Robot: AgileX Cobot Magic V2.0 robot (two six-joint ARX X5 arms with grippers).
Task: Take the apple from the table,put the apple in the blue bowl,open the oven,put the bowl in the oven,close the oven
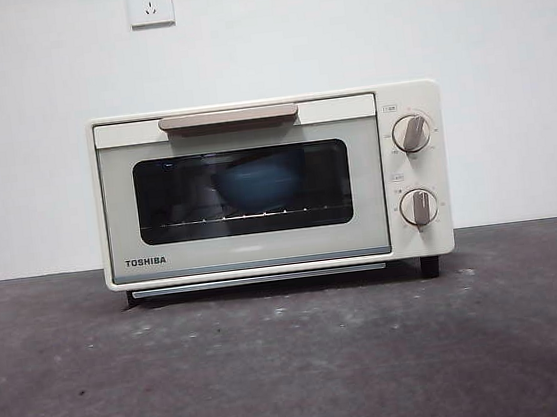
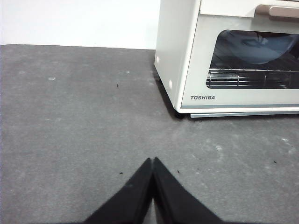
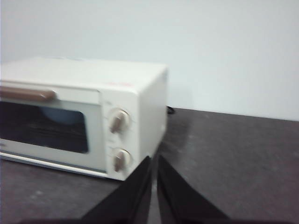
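The oven [image 1: 271,184] stands on the table [image 1: 297,367] with its door shut and the beige handle [image 1: 228,120] at the top of the door. The blue bowl [image 1: 258,183] sits inside on the wire rack [image 1: 249,215], visible through the dark glass; the apple cannot be made out. The left gripper [image 2: 153,161] hangs over bare table off the oven's front corner, jaws together and empty. The right gripper [image 3: 153,159] is near the knob side, jaws nearly together, holding nothing.

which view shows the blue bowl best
The front view: the blue bowl sits centred behind the oven glass. The left wrist view catches only its lower part at the frame edge; the right wrist view shows a blurred blue patch.
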